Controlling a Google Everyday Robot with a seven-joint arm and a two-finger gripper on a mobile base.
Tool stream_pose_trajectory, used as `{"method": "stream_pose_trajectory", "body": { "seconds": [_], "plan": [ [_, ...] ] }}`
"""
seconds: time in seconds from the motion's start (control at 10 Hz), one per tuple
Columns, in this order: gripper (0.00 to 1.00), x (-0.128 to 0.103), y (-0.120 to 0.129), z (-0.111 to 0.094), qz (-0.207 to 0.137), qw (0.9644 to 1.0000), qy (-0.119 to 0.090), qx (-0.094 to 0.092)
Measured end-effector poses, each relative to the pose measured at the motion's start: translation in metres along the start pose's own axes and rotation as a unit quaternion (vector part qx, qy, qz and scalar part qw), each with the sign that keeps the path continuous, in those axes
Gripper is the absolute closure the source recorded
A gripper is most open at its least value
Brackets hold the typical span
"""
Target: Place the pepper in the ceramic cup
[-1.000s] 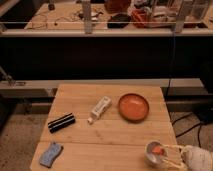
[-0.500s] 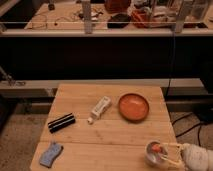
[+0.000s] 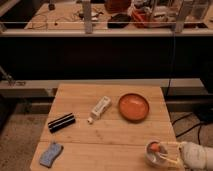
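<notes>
The small whitish-grey ceramic cup (image 3: 156,153) stands near the table's front right corner. The orange-red pepper (image 3: 155,147) shows inside the cup at its far side. My gripper (image 3: 169,153) reaches in from the right edge, its pale fingers (image 3: 172,161) spread over the cup's right side. Its white wrist (image 3: 196,155) sits at the frame's lower right. The fingers appear apart, not closed on the pepper.
A wide orange-red bowl (image 3: 133,106) sits at the table's right middle. A white tube (image 3: 100,108) lies at the centre, a black box (image 3: 61,122) at the left, a blue-grey sponge (image 3: 50,154) at the front left. A cluttered bench (image 3: 100,20) stands behind.
The gripper has shifted slightly at the cup; the pepper now sits lower inside the cup. Nothing else moved.
</notes>
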Motion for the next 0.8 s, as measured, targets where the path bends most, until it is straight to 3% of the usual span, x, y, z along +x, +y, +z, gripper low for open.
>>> {"method": "stream_pose_trajectory", "body": {
  "seconds": [0.3, 0.8],
  "plan": [
    [0.22, 0.0003, -0.0012, -0.0018, -0.001, 1.0, 0.002, -0.005],
    [0.2, 0.0006, -0.0028, -0.0006, -0.008, 0.9998, 0.006, -0.017]
  ]
}}
